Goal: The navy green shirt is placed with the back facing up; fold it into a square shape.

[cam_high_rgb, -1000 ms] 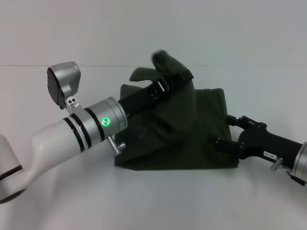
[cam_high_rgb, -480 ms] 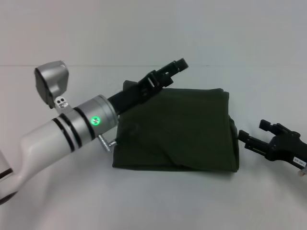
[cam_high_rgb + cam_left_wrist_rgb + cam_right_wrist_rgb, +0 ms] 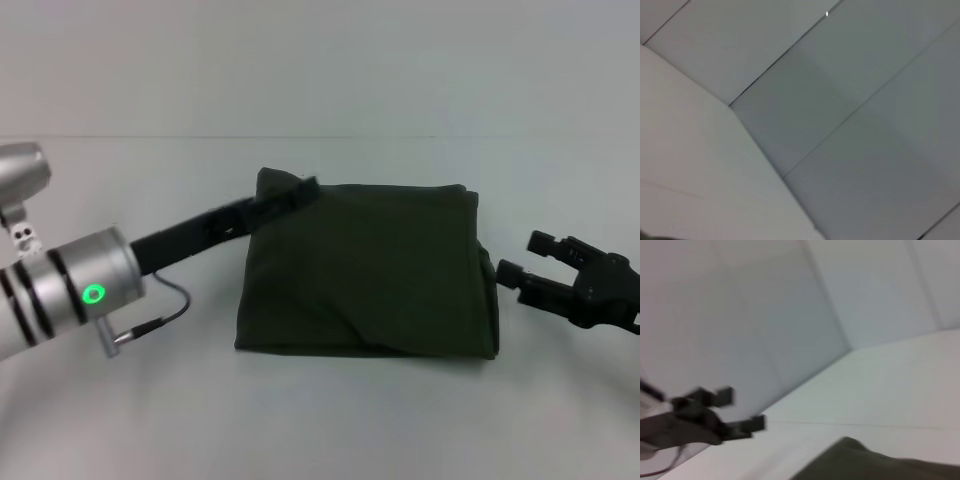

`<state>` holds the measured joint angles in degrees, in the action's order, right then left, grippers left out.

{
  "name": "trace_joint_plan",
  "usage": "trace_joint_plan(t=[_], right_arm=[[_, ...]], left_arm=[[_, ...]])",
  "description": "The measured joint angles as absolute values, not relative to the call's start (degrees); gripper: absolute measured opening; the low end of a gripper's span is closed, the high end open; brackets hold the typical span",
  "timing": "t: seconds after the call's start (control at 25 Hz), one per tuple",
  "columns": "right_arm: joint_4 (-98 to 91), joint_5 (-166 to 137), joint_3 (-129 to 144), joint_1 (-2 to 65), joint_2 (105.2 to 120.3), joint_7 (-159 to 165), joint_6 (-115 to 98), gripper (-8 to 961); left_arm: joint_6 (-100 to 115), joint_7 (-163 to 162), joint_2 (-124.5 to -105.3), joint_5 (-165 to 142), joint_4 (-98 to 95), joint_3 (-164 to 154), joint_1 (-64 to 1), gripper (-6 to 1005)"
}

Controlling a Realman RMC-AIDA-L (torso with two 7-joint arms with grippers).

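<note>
1. Two claws in view. Left claw (image 3: 300, 190): over the far-left corner of the shirt, nothing visibly gripped; can't tell how far open.
2. Right claw (image 3: 524, 260): fingers spread apart, empty, just off the shirt's right edge, not touching.
3. One navy green shirt (image 3: 370, 270): folded into a rough square, flat on the white table (image 3: 320, 420), between both claws.

Shirt (image 3: 365, 270) matt soft cloth; table (image 3: 320, 420) seemingly smooth.

Navy green shirt (image 3: 365, 270), folded seemingly squarish, flat, centred.
</note>
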<state>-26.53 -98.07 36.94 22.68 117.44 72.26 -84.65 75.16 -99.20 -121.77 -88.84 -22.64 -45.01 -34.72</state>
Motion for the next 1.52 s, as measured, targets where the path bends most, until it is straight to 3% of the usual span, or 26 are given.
trace_joint_plan(t=[0.08,0.24,0.48,0.88,1.52], right_arm=[[-28.62,-99.38,37.97,23.08,118.34,70.72,-85.64,927],[-29.42,-101.5,41.47,24.73,119.61,66.86,-85.47,927],[-24.75,-101.92,47.13,28.03,119.96,61.16,-77.36,927],[-22.77,-101.51,48.49,27.89,119.97,60.96,-61.9,927],[-23.56,-101.24,34.54,22.45,119.78,51.28,-82.66,927]], left_arm=[[74.88,-97.56,-119.85,-88.87,-24.61,-48.44,-31.41,932],[75.25,-99.02,-118.29,-89.81,-24.44,-48.8,-29.58,929],[77.05,-102.46,-117.8,-93.83,-24.7,-48.67,-28.87,919],[75.46,-108.33,-117.22,-100.29,-24.84,-48.4,-30.46,903],[74.37,-125.08,-116.01,-114.86,-28.36,-48.84,-32.84,876]])
